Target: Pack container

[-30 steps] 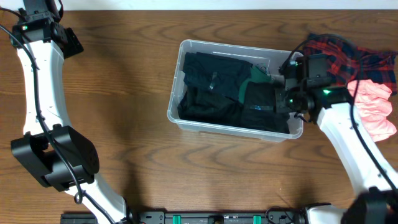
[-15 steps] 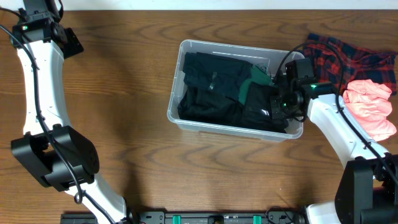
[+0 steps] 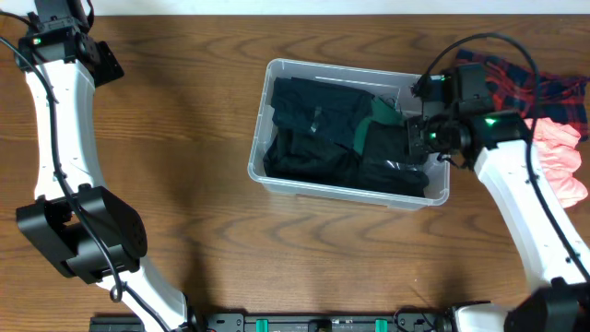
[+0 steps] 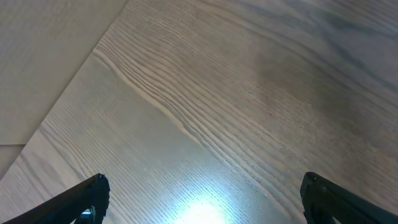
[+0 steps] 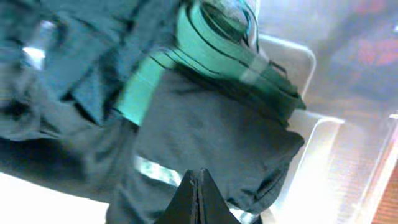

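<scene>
Container (image 3: 324, 68), clear and colourless, rectangular with rounded corners, sits on the wooden table (image 3: 184, 157), packed with dark folded clothes (image 3: 309, 129) and a green garment (image 3: 371, 123). My right gripper (image 3: 417, 140) hangs over the container's right end, fingers clenched with nothing between them, tip above black fabric. Beyond that end lie a red plaid cloth (image 3: 548, 88) and a pink cloth (image 3: 564, 161). My left gripper (image 4: 202, 199), far off the container's left side, is spread wide over wood.

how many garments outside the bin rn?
2. A red plaid garment lies on the table right of the container; a pink garment sits beside it, nearer the robot. The right arm overlaps both, so more may be hidden.
</scene>
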`<state>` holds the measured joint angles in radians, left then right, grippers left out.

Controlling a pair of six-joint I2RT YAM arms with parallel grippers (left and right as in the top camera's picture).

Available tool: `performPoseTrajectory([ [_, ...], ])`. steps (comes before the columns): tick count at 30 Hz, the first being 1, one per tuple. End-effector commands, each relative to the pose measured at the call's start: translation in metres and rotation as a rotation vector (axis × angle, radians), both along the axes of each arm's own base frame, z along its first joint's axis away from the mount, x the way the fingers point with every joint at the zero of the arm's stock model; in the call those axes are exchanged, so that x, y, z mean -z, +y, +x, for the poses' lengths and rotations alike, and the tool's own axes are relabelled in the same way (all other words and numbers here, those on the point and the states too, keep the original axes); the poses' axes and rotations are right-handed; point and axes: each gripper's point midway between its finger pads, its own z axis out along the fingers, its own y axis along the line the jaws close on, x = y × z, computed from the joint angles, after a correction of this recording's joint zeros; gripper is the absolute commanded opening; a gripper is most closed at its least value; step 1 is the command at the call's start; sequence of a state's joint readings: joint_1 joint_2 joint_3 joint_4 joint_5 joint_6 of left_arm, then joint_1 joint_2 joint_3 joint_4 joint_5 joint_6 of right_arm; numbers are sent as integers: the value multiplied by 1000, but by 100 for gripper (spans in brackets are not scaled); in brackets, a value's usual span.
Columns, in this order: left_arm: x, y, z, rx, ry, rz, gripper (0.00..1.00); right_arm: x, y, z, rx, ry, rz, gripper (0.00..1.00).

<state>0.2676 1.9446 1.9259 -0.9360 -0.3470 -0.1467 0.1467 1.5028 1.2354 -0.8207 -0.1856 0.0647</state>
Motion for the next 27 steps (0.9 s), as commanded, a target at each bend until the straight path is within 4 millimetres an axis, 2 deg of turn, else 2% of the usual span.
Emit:
performPoseTrajectory([
  [1,2,3,-1,-10,9,8,98,3,13,0,-34,13,16,2],
  [7,2,3,-1,-10,9,8,98,26,2,11,-1,41,-53,5],
  [14,2,3,-1,-10,9,8,98,75,3,20,-3,141,-70,12],
  [17,2,3,-1,-10,9,8,98,90,4,24,-4,159,-73,12],
  [21,2,3,-1,-10,9,8,98,83,6,31,-3,122,-66,12],
  [24,2,3,-1,-10,9,8,98,66,7,35,-4,76,-53,12],
  [27,2,3,-1,-10,9,8,98,45,13,31,-19,43,-16,12],
])
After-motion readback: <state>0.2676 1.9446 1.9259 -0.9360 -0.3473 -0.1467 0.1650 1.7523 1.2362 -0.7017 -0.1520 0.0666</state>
